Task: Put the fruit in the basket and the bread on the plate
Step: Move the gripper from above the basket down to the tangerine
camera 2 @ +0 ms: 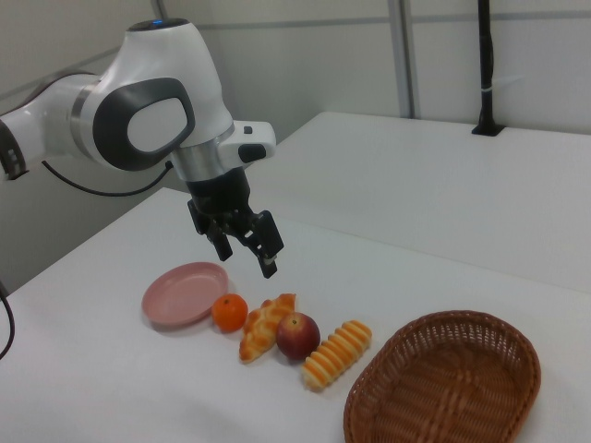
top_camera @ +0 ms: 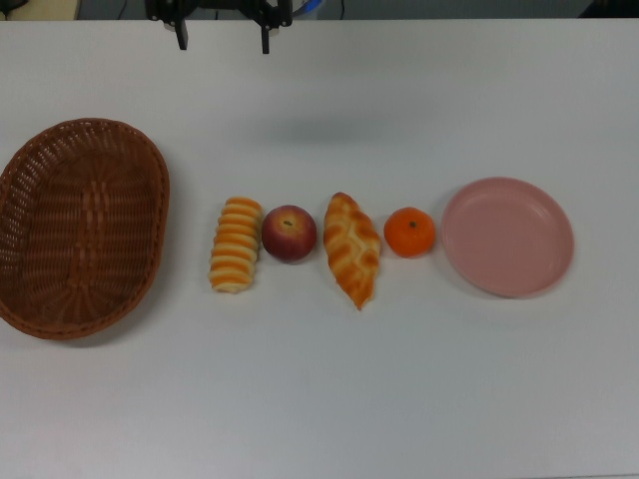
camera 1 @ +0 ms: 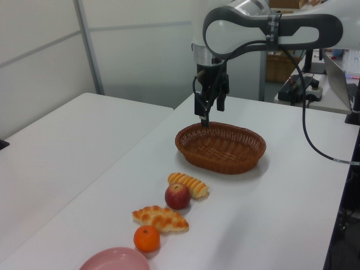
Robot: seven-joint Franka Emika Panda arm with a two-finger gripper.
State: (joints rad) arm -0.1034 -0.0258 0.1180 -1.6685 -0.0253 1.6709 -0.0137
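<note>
Top view, frame centre: the apple (top_camera: 290,233) looks rigid, smooth and round, so the open, empty tool (top_camera: 224,40) should straddle its widest girth.

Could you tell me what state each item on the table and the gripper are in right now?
basket: empty
plate: empty
tangerine: on the table
apple: on the table
ridged roll: on the table
braided loaf: on the table
gripper: open, holding nothing

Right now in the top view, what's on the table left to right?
Basket → ridged roll → apple → braided loaf → tangerine → pink plate.
</note>
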